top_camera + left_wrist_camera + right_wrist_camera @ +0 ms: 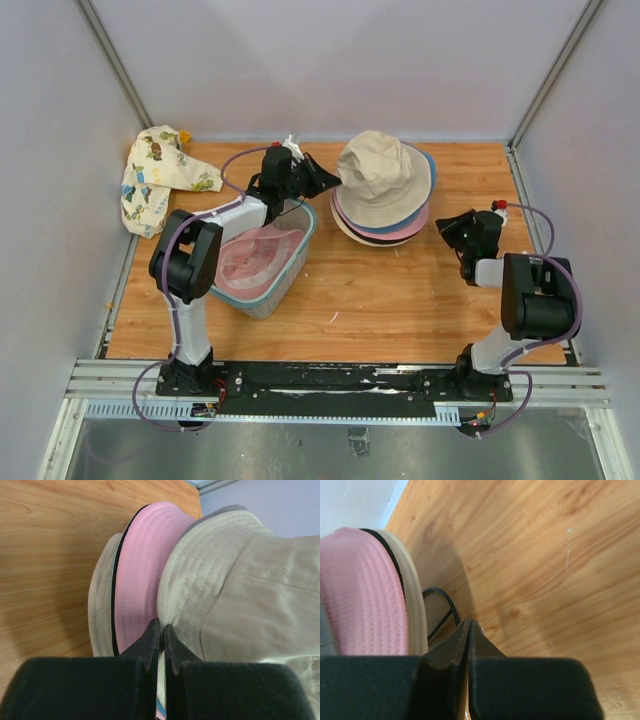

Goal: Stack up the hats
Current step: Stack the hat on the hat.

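A stack of hats stands at the table's back middle. A beige hat [380, 175] is on top, over a blue hat [429, 172], a pink hat [412, 228] and a cream one at the bottom. My left gripper [333, 181] is shut on the beige hat's brim at the stack's left edge. In the left wrist view the jaws [162, 628] pinch the beige brim [240, 580] next to the pink brim [142, 570]. My right gripper [446, 227] is shut and empty just right of the stack. The right wrist view shows it [469, 623] above bare wood, beside the pink brim [360, 590].
A blue-grey mesh basket [272, 298] at the left middle holds another pink hat [258, 258]. A cream cloth with cartoon prints [160, 178] lies at the back left corner. A black cord [442, 611] lies by the stack. Walls enclose the table.
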Robot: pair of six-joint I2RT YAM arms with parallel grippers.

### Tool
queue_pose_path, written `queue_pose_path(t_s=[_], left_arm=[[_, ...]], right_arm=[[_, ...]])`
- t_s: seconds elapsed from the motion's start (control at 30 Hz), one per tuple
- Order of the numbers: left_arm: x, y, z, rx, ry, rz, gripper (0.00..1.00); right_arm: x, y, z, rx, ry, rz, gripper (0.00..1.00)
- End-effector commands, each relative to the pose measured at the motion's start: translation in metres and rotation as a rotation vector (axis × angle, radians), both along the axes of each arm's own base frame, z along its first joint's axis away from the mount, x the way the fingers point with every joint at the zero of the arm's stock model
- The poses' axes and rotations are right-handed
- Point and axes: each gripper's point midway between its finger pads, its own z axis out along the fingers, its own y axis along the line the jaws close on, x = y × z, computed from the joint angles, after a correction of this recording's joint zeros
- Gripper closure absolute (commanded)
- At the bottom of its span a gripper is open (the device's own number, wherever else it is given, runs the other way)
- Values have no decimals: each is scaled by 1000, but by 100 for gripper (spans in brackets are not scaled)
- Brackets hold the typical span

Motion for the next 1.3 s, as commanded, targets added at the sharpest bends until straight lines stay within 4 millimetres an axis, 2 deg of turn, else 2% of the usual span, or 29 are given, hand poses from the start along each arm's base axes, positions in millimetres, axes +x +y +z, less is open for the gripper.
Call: queue_pose_path(t_s=[0.0, 0.13, 0.23, 0.27, 0.43, 0.5, 0.57, 0.8, 1.27], left_arm=[[4, 12, -29, 85, 47, 20, 100], [4, 11, -15, 67, 11, 20, 99], [3, 10, -6, 45, -14, 15, 100], [4, 10, -3, 44, -20, 13, 99], [4, 11, 8, 45, -51, 12, 100], [3, 11, 10, 51, -60, 11, 100], [3, 11, 13, 53, -65, 9, 100], [3, 11, 21, 64, -84, 2, 99], [2, 6, 27, 68, -103, -14, 99]], right_arm=[[-4, 5, -5, -23, -19, 6, 99], [-8, 3, 17, -25, -64, -5, 99], [-13, -4, 48, -45, -114, -31, 95], [-15, -6, 64, -51, -146, -38, 90], [-20, -10, 119, -48, -258, -46, 58], [-15, -3, 138, -24, -300, -9, 51], [-8, 6, 151, 13, -334, 44, 49], [10, 30, 173, 162, -441, 163, 47], [9, 51, 192, 217, -478, 273, 48]])
